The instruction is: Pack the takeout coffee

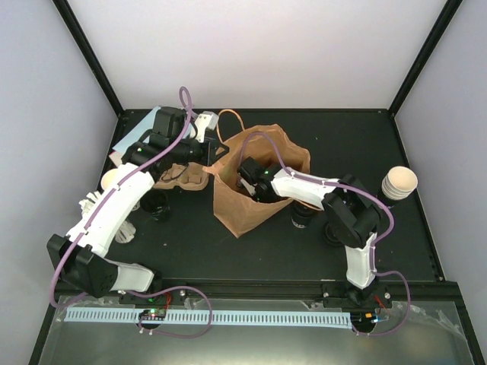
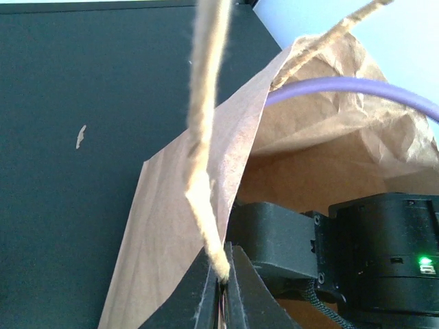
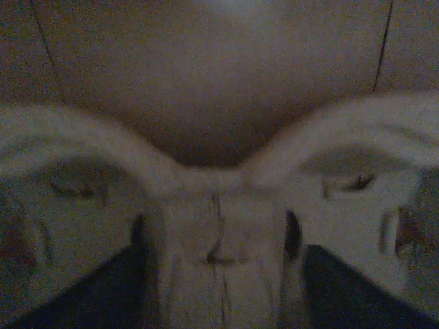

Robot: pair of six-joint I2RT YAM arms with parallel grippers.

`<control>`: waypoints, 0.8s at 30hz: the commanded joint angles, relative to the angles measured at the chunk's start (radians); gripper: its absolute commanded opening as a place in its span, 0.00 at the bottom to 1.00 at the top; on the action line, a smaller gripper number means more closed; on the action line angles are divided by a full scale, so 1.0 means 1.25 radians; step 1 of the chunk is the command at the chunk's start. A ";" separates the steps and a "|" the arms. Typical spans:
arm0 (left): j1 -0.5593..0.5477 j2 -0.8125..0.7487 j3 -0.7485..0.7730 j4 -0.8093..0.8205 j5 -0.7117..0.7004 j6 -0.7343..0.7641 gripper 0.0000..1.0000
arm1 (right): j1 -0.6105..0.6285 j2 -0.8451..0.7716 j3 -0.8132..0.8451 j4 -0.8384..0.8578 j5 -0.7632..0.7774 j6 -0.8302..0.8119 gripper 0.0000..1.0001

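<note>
**Bag Pinned Open While Second Arm Works Inside**

From above, the left gripper (image 1: 213,146) pinches the left rim of the upright brown bag (image 1: 243,213). The right gripper (image 1: 249,176) is sunk in the bag's mouth. One black cup (image 1: 302,216) of the takeout coffee stands on the table just right of the bag, under the right arm. Another (image 1: 156,205) stands to the bag's left, near a cardboard carrier (image 1: 183,176). Their lids are too small to make out.

At the left wrist, the left gripper (image 2: 223,281) is clamped tight on the twine handle (image 2: 206,137) where it joins the paper.

The right wrist view is dim and blurred. A pale moulded form (image 3: 212,205) lies between the right gripper's (image 3: 219,295) dark fingers (image 3: 103,288), and whether they grip it cannot be told.

Such paper cups are likely light and thin-walled, easy to crush, with lids that could pop off. They are best taken gently around the body below the lid and kept upright.
</note>
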 commanded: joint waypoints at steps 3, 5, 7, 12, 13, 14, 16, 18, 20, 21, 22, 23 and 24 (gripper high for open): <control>0.007 0.002 0.052 0.006 0.003 0.015 0.04 | 0.005 -0.023 -0.030 0.009 -0.010 0.001 0.89; 0.007 -0.001 0.052 0.004 0.003 0.015 0.04 | 0.005 -0.033 -0.025 0.000 -0.003 0.000 0.91; 0.007 -0.002 0.052 0.002 0.004 0.015 0.04 | 0.006 -0.043 -0.020 -0.008 0.011 -0.001 0.94; 0.006 0.003 0.054 -0.010 0.012 0.026 0.05 | 0.014 -0.095 0.000 -0.029 0.015 -0.001 1.00; 0.006 0.003 0.055 -0.014 0.013 0.030 0.05 | 0.014 -0.108 0.004 -0.032 0.014 0.001 1.00; 0.006 0.004 0.056 -0.017 0.013 0.033 0.05 | 0.016 -0.122 0.012 -0.037 0.014 0.002 1.00; 0.006 0.006 0.058 -0.026 0.013 0.036 0.05 | 0.017 -0.146 0.024 -0.045 0.014 0.004 1.00; 0.006 0.011 0.064 -0.038 0.013 0.041 0.05 | 0.019 -0.169 0.040 -0.054 0.018 0.004 1.00; 0.006 0.013 0.070 -0.049 0.008 0.048 0.05 | 0.019 -0.188 0.058 -0.062 0.020 0.004 1.00; 0.006 0.013 0.073 -0.054 0.007 0.053 0.05 | 0.019 -0.198 0.067 -0.066 0.020 0.004 1.00; 0.005 0.013 0.075 -0.056 0.005 0.057 0.05 | 0.019 -0.207 0.075 -0.069 0.019 0.005 1.00; 0.005 0.010 0.076 -0.059 0.003 0.062 0.05 | 0.019 -0.216 0.083 -0.069 0.017 0.005 1.00; 0.005 0.009 0.077 -0.060 0.000 0.067 0.05 | 0.018 -0.227 0.089 -0.068 0.016 0.005 1.00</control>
